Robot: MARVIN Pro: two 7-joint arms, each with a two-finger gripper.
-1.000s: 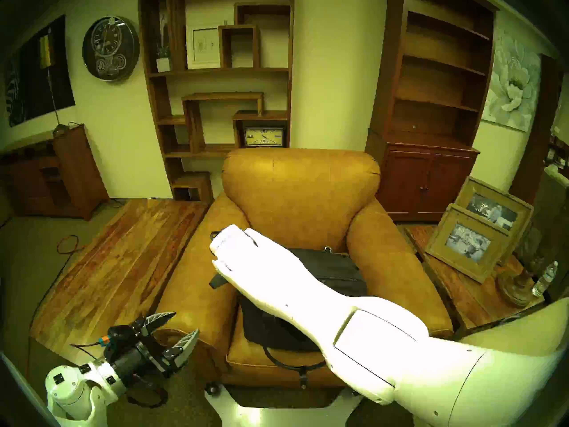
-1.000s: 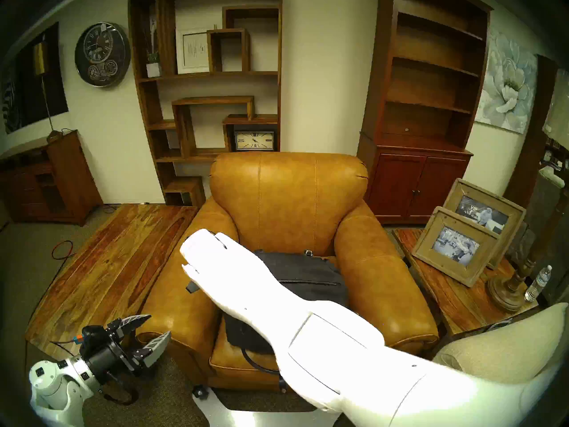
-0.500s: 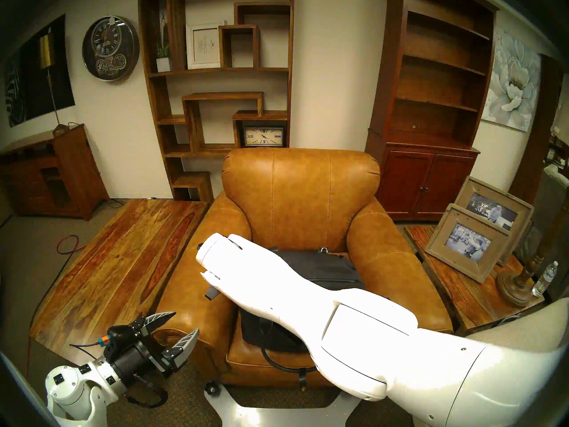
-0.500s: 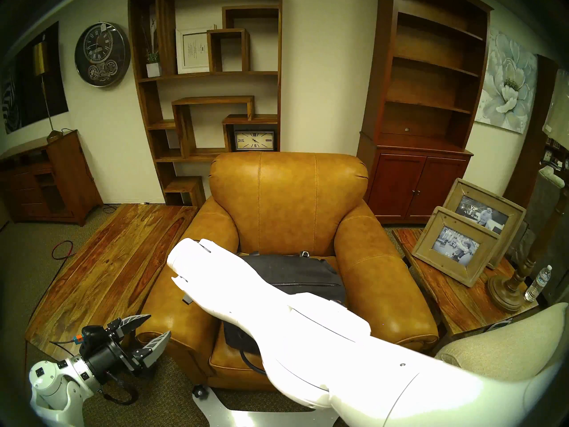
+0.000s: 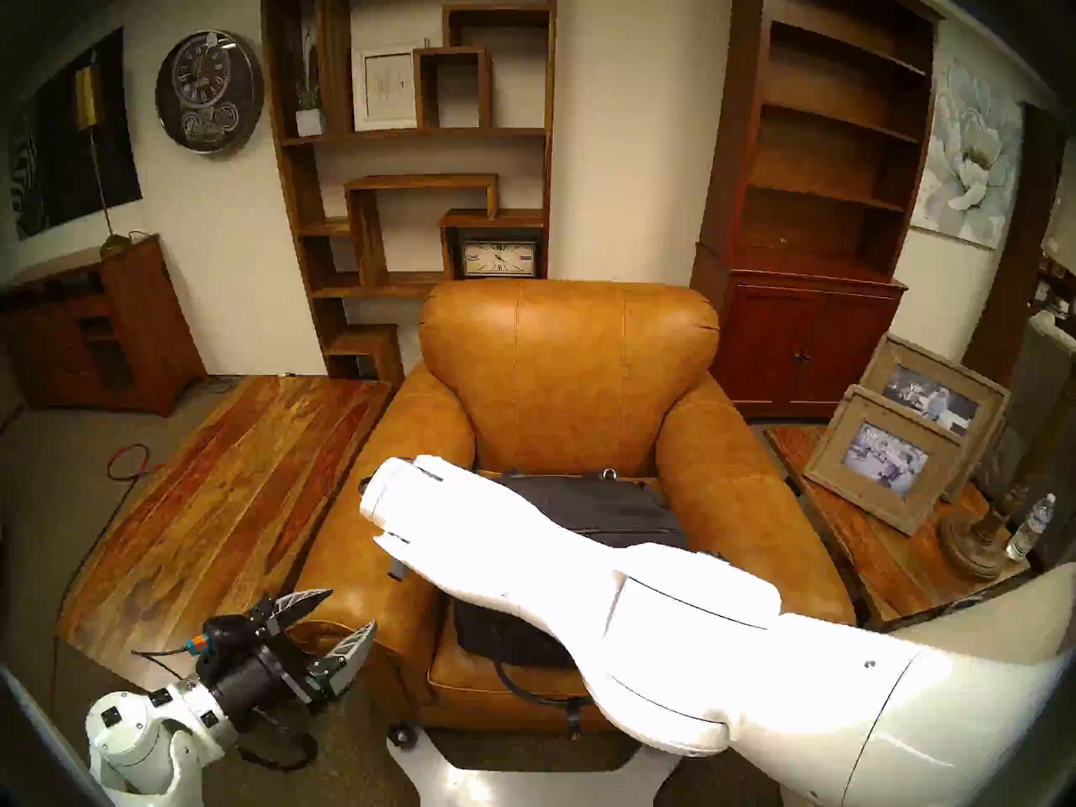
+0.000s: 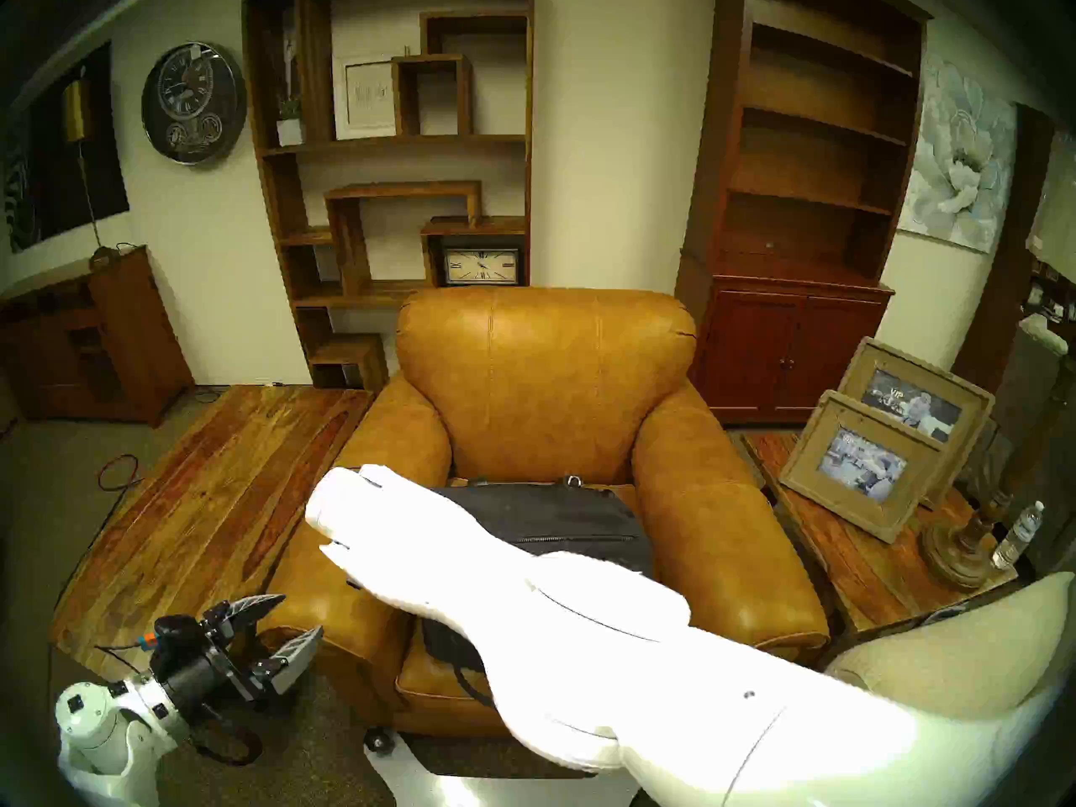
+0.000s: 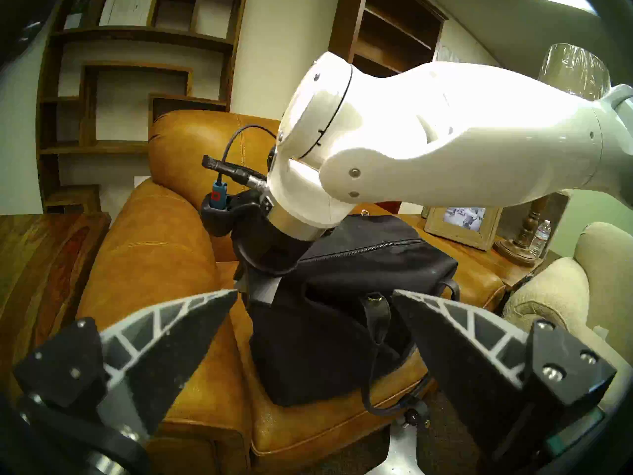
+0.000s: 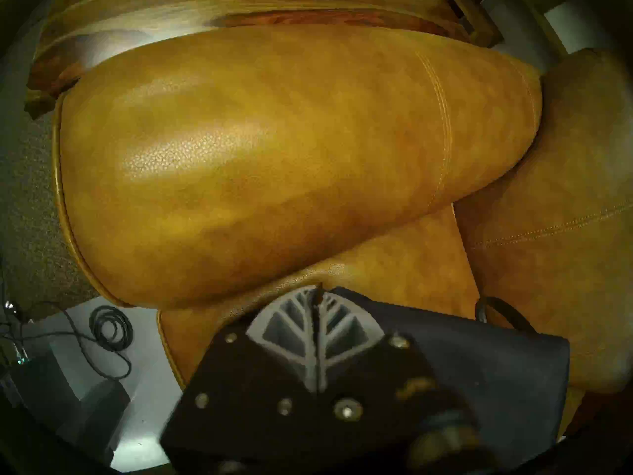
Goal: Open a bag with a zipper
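Note:
The black bag [image 5: 594, 503] sits on the armchair seat, and its handles hang over the front. It also shows in the left wrist view [image 7: 342, 309]. Its zipper [image 6: 582, 538] [image 7: 370, 246] runs along the top. My right arm reaches across the bag to its left end, by the chair's left armrest. My right gripper [image 8: 317, 289] is shut, with a small dark tab pinched at its tips. In the head views the arm hides it. My left gripper [image 5: 349, 609] [image 6: 301, 613] is open and empty, low by the front of the left armrest.
The tan leather armchair [image 5: 567, 369] hems the bag in with its armrests. A wooden table [image 5: 221, 497] stands to the left. A side table on the right holds picture frames [image 5: 885, 456], a lamp base and a water bottle [image 5: 1030, 526]. A cream cushioned seat [image 6: 961, 660] is at the near right.
My right arm has moved left and a little nearer, out over the left armrest, with its gripper at the bag's left end. More of the bag's top shows. The left arm has not moved.

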